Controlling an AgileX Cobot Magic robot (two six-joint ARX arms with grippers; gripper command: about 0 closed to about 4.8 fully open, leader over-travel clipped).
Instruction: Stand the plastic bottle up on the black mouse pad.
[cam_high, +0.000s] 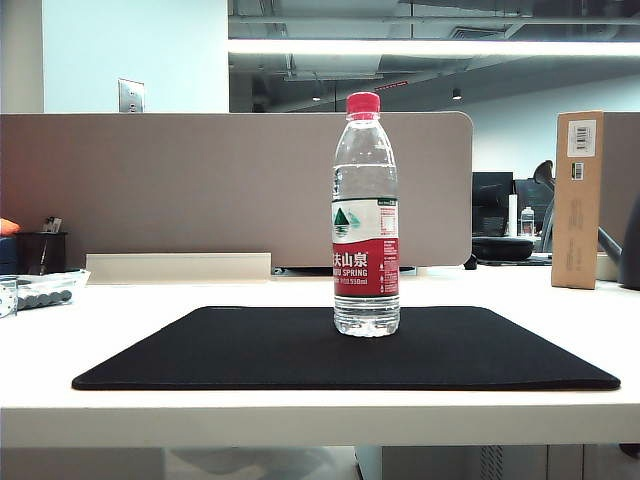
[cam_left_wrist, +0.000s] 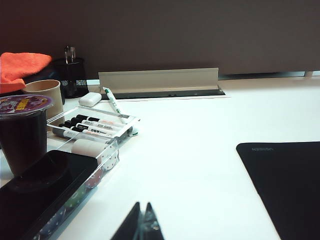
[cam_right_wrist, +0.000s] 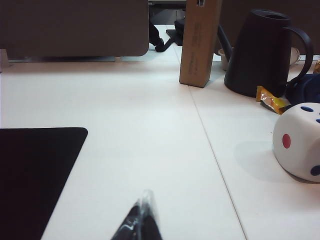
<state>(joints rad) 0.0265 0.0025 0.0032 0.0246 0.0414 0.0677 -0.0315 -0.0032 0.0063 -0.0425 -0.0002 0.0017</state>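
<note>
Both grippers (cam_left_wrist: 141, 222) (cam_right_wrist: 141, 220) closed (off-pad); bottle (cam_high: 365, 215) upright mid-pad (cam_high: 200, 350).

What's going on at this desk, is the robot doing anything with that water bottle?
Right now nothing is handling it. The plastic bottle stands upright near the middle of the black mouse pad, red cap on top. Both arms are off to the sides: the left tool sits shut over the white table left of the pad, and the right tool sits shut to the right of it. Neither touches the bottle, so the job looks done.
</note>
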